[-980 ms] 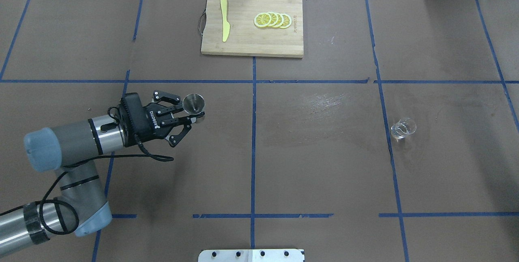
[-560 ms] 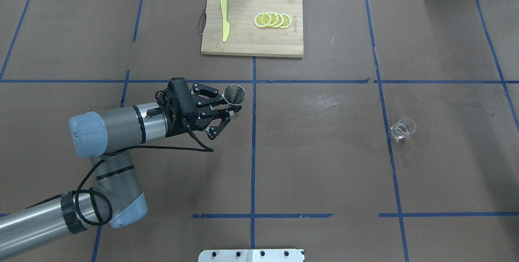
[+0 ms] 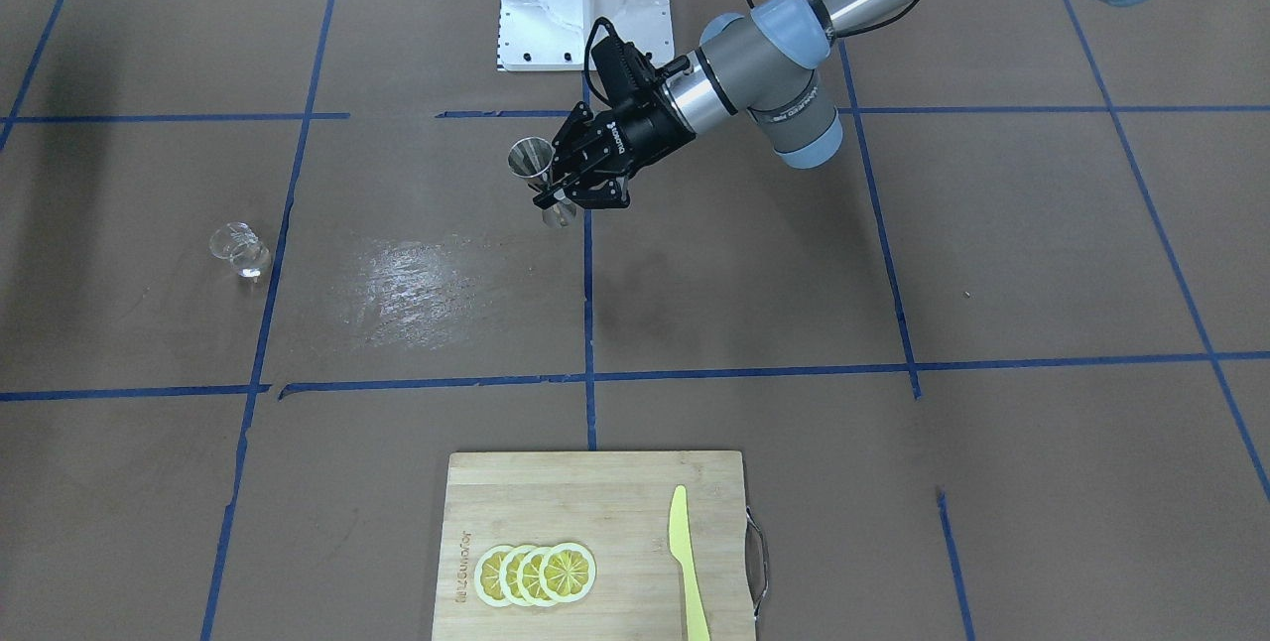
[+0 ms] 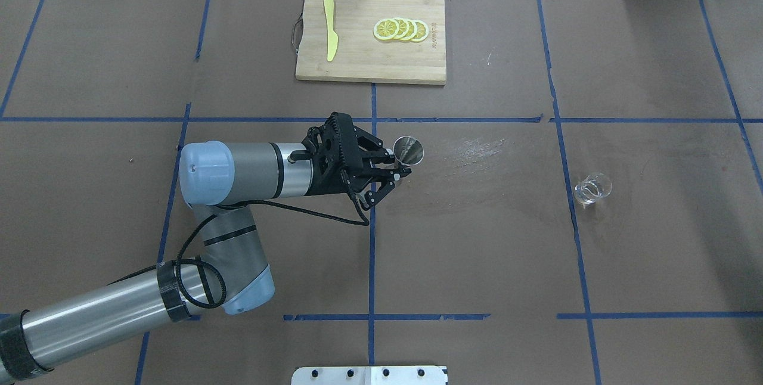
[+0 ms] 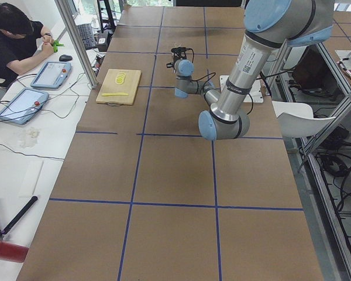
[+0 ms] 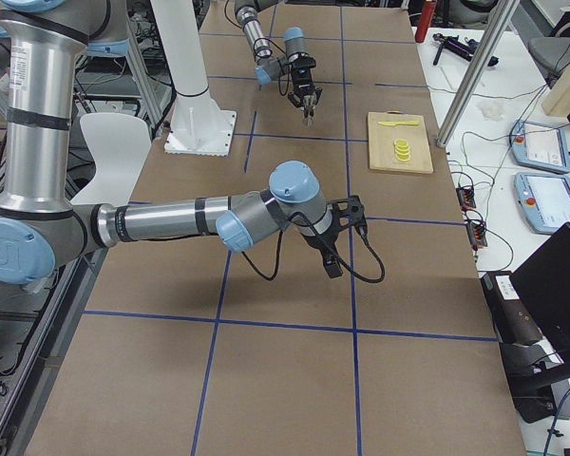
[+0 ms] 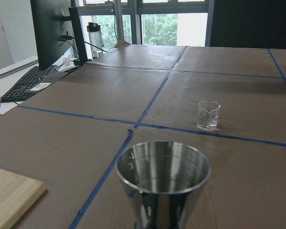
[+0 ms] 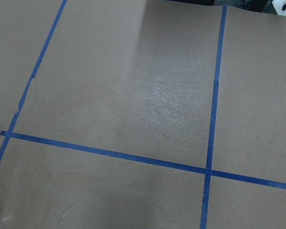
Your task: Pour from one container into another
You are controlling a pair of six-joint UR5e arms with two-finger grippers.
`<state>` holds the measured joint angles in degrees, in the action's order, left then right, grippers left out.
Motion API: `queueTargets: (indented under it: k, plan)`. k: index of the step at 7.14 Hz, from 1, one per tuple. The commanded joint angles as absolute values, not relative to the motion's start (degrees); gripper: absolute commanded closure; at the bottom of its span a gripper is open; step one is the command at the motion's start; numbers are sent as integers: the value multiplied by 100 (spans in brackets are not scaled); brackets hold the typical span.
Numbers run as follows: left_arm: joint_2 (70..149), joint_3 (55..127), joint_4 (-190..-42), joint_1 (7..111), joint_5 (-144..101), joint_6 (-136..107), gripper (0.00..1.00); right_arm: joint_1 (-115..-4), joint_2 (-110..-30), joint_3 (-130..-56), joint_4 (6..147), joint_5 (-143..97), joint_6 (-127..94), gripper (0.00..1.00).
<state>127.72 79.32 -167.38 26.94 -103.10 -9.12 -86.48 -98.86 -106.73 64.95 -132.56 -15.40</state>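
My left gripper [image 4: 400, 169] is shut on the waist of the silver jigger [image 4: 408, 151], which it holds upright just right of the centre tape line. The front view shows that gripper [image 3: 556, 196] and the jigger [image 3: 533, 163] above the table. In the left wrist view the jigger's open mouth [image 7: 163, 171] fills the foreground, and the inside looks empty. The clear glass cup [image 4: 592, 189] stands on the table far to the right, apart from the gripper; it also shows small in the front view [image 3: 241, 249] and beyond the jigger [image 7: 209, 115]. My right gripper [image 6: 334, 256] shows only in the exterior right view, and it is open.
A wooden cutting board [image 4: 357, 66] at the far centre carries lemon slices [image 4: 400, 30] and a yellow knife [image 4: 330, 28]. A shiny smear [image 4: 477, 149] marks the paper between jigger and cup. A person [image 5: 11, 35] sits at the side desk.
My left arm has swung to the right with the jigger, from the left cell across the centre tape line towards the cup. The glass cup has not moved.
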Motion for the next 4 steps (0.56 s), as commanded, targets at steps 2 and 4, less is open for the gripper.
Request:
queueTargets:
  k: [2,4]
  plan:
    - [12815,7866,-16813,2716,-10521,-562,100,-8648,-9870,-10722,6486,-13280,-1782,0]
    - [12797,7866,-16813,2725,-10477,-580,100,-8387,-9835,-11142,6321,-13246,-3059,0]
